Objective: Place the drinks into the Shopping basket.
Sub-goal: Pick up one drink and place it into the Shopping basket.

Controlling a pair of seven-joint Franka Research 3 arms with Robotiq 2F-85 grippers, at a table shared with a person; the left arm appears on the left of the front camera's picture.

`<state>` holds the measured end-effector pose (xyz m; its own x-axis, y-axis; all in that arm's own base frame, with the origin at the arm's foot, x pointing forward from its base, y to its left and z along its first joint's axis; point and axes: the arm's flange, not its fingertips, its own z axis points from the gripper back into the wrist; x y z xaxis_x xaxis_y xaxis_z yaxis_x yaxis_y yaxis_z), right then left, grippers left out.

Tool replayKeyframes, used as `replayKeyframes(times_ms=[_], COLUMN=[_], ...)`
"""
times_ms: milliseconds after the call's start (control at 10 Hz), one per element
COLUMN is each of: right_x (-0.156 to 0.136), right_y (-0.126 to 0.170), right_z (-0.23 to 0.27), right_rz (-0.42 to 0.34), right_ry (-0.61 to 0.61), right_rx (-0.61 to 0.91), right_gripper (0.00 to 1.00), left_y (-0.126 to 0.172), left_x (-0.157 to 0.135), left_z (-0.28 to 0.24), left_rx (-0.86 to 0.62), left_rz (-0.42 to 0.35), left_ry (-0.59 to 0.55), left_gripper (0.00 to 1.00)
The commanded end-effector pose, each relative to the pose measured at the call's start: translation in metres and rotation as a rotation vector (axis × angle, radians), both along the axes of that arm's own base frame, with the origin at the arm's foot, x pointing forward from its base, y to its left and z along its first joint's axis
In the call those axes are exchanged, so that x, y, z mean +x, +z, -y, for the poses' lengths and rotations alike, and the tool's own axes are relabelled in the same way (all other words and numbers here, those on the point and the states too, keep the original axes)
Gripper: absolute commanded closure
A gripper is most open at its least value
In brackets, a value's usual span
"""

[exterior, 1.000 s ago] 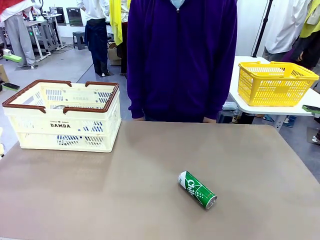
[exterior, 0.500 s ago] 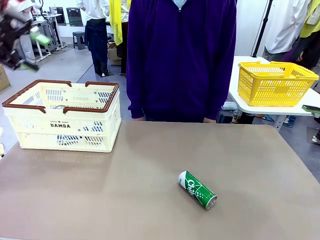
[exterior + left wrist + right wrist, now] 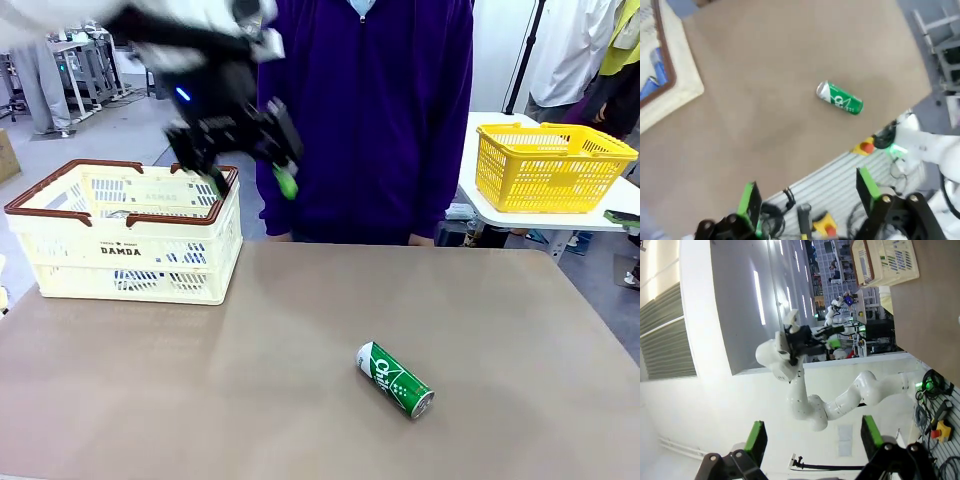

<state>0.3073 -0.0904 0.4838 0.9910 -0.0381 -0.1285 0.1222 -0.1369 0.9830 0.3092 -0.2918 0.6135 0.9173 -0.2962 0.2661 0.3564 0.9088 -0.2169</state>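
Swung in over the Shopping basket (image 3: 125,235), left gripper (image 3: 250,178) (motion-blurred) gapes empty; right gripper (image 3: 812,437) likewise.

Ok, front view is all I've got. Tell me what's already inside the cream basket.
Observer: The left wrist view shows a blue can lying inside the Shopping basket.
Operator: Now check the left hand for me.
Observer: The left hand is open with nothing between its fingers. The green can lies on its side on the table ahead of it.
Operator: And give me the right hand.
Observer: The right hand is open and empty, aimed off to the side, with the table at the edge of its view.
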Motion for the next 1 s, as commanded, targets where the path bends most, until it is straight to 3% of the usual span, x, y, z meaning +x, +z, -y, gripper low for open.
replayKeyframes(times_ms=[0,100,200,400,700,900], right_x=[-0.002,-0.002,-0.002,-0.002,-0.002,-0.002], right_y=[0.004,0.004,0.004,0.004,0.004,0.004], right_z=[0.003,0.003,0.003,0.003,0.003,0.003], right_rz=[-0.009,-0.009,-0.009,-0.009,-0.009,-0.009], right_ry=[0.012,0.012,0.012,0.012,0.012,0.012], right_rx=[-0.007,-0.007,-0.007,-0.007,-0.007,-0.007], right_gripper=[0.00,0.00,0.00,0.00,0.00,0.00], left_y=[-0.053,-0.084,-0.120,-0.164,-0.200,-0.218], left_x=[-0.011,-0.017,-0.024,-0.025,-0.004,0.007], left_z=[0.047,0.075,0.102,0.168,0.222,0.232], left_rx=[-0.034,-0.030,0.088,0.126,0.069,0.065], left_rz=[0.083,0.026,-0.085,-0.194,-0.280,-0.211], left_ry=[0.147,0.142,0.070,0.041,0.106,0.156], left_gripper=[0.00,0.00,0.00,0.00,0.00,0.00])
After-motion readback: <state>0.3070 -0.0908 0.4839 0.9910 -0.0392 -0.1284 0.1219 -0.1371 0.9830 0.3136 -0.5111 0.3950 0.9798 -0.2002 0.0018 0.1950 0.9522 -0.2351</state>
